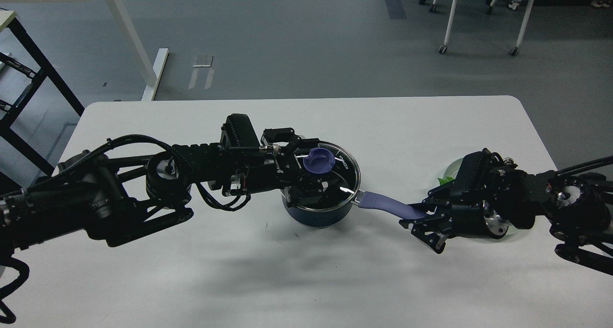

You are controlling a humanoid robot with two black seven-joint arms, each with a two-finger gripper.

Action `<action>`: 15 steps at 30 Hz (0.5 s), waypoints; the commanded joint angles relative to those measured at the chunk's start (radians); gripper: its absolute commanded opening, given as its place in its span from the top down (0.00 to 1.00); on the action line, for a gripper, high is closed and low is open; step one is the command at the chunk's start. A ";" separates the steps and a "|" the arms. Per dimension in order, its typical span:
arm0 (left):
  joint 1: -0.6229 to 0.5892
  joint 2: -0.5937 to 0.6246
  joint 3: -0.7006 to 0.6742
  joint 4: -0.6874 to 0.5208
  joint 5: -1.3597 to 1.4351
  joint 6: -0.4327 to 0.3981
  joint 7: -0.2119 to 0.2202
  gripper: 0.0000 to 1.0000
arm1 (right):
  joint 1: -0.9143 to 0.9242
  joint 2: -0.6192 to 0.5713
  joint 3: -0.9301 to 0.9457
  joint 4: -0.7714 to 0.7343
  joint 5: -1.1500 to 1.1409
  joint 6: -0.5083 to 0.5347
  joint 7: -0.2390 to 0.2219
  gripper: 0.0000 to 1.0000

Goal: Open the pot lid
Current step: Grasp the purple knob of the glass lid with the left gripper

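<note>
Both black arms enter low at the frame sides over the white table (306, 280). At centre stands the pot (318, 216), with the lid (342, 175) resting on it. My left gripper (313, 172) is over the lid, its fingers spread on both sides of the blue-purple knob (319, 161); real contact I cannot tell. At centre right, my right gripper (417, 219) pinches the end of the periwinkle handle (383, 205). Behind that arm, a pale green plate (452, 170) is partly hidden.
</note>
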 commanded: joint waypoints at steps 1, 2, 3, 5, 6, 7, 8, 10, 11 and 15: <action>0.002 -0.015 0.000 0.027 0.000 0.003 0.012 0.11 | 0.000 -0.001 0.000 0.001 0.000 0.001 0.000 0.85; 0.000 -0.024 0.000 0.043 0.000 0.003 0.018 0.11 | 0.000 -0.001 0.000 0.001 0.000 -0.001 0.000 0.85; 0.000 -0.029 0.000 0.059 0.000 0.004 0.018 0.11 | 0.002 -0.003 0.000 0.003 0.000 0.001 0.000 0.85; -0.002 -0.033 0.000 0.085 -0.005 0.006 0.017 0.11 | 0.000 -0.003 0.002 0.003 0.001 -0.001 0.000 0.85; 0.000 -0.034 0.000 0.091 -0.008 0.007 0.015 0.11 | 0.000 -0.003 0.003 0.003 0.001 -0.001 0.000 0.85; 0.000 -0.034 0.000 0.096 -0.009 0.009 0.015 0.11 | 0.000 -0.003 0.002 0.003 0.001 -0.001 0.000 0.85; 0.002 -0.034 0.003 0.097 -0.008 0.012 0.014 0.11 | 0.000 -0.003 0.002 0.003 0.001 -0.001 0.000 0.85; 0.003 -0.032 0.018 0.099 -0.009 0.015 0.012 0.11 | 0.000 0.000 0.002 0.003 0.001 0.001 0.000 0.85; 0.005 -0.032 0.023 0.099 -0.009 0.016 0.010 0.11 | 0.002 0.000 0.003 0.003 0.001 -0.001 0.000 0.85; 0.005 -0.035 0.035 0.088 -0.009 0.018 0.009 0.11 | 0.006 0.000 0.003 0.001 0.001 0.001 0.000 0.85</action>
